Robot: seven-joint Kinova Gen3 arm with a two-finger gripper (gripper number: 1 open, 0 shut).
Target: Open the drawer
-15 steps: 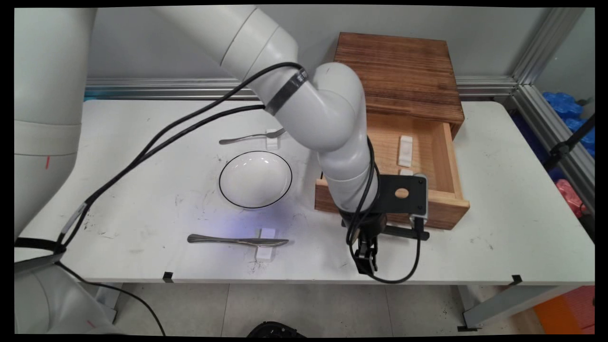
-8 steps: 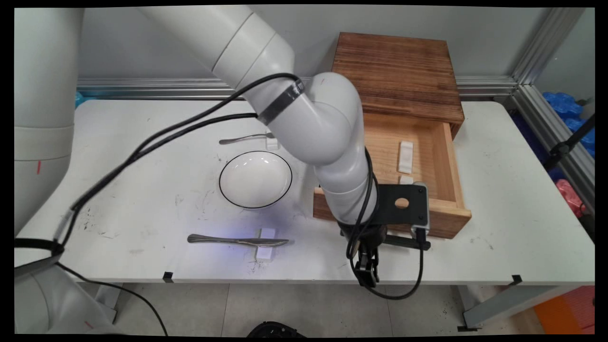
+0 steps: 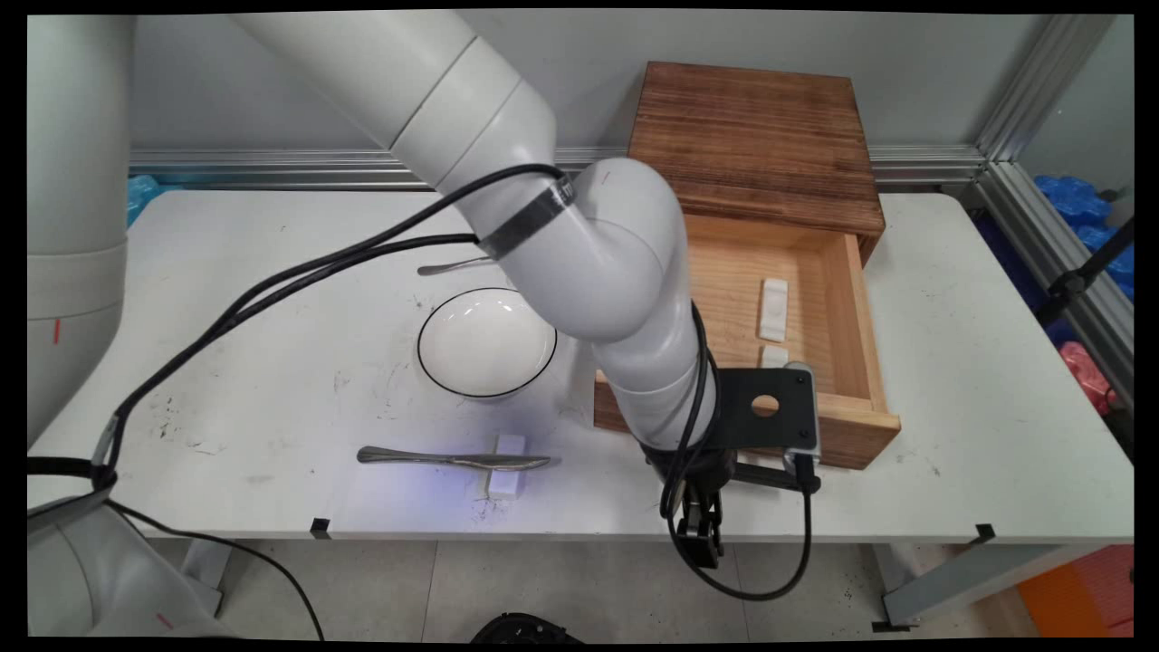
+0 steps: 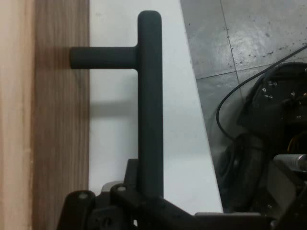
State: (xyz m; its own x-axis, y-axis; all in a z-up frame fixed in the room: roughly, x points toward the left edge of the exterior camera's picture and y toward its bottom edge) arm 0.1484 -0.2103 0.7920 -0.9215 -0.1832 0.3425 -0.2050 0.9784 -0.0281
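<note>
My gripper [image 3: 715,468] is shut on the black bar handle [image 3: 770,474] of a wooden drawer [image 3: 856,308], close to the table's near edge. In the hand view the handle [image 4: 149,96] runs up from between my fingers, and one post joins it to the drawer front [image 4: 57,143] on the left; my gripper [image 4: 146,191] clasps its lower end. The drawer stands pulled out of a dark wooden cabinet [image 3: 761,136]. Inside lie a long white block [image 3: 773,310] and a small one [image 3: 772,355].
A white bowl with a black rim [image 3: 486,341] sits left of the drawer. In front of it a knife [image 3: 453,459] rests on a white block [image 3: 507,475]. Behind the bowl a fork's handle [image 3: 448,267] shows past my arm. Floor lies beyond the table edge [image 4: 201,158].
The drawer has slid further out toward the table's near edge, with my gripper on its handle. My arm now covers the fork's head and its white rest.
</note>
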